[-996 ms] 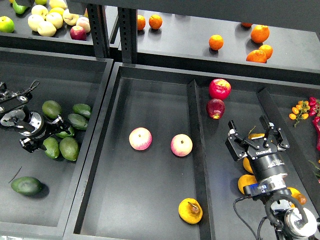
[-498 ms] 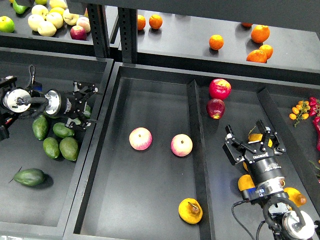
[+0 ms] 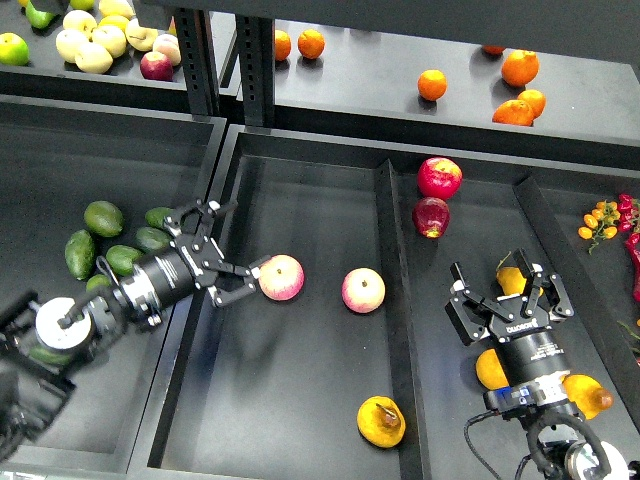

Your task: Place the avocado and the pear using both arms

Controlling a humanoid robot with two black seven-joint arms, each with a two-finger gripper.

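The pear [image 3: 381,421], yellow-orange with a dark brown blotch, lies at the front of the middle tray [image 3: 300,190]. The dark avocado lies at the front of the left tray, almost wholly hidden under my left arm; only a green sliver [image 3: 44,355] shows. My left gripper [image 3: 226,247] is open and empty, reaching over the tray wall, its fingertips close to a pink apple [image 3: 281,277]. My right gripper [image 3: 507,290] is open and empty, above yellow pears in the right tray, right of and behind the blotched pear.
Several lighter avocados [image 3: 104,218] sit in the left tray. A second pink apple [image 3: 363,290] lies mid-tray. Two red apples [image 3: 440,177] and yellow pears [image 3: 490,368] are in the right tray. Oranges [image 3: 432,84] and pale apples [image 3: 92,45] are on the back shelf.
My left arm swung right from the avocado pile across the tray wall, and its open gripper now sits beside the pink apple. My right gripper drifted slightly toward me. The dark avocado shifted slightly back; no other fruit moved.
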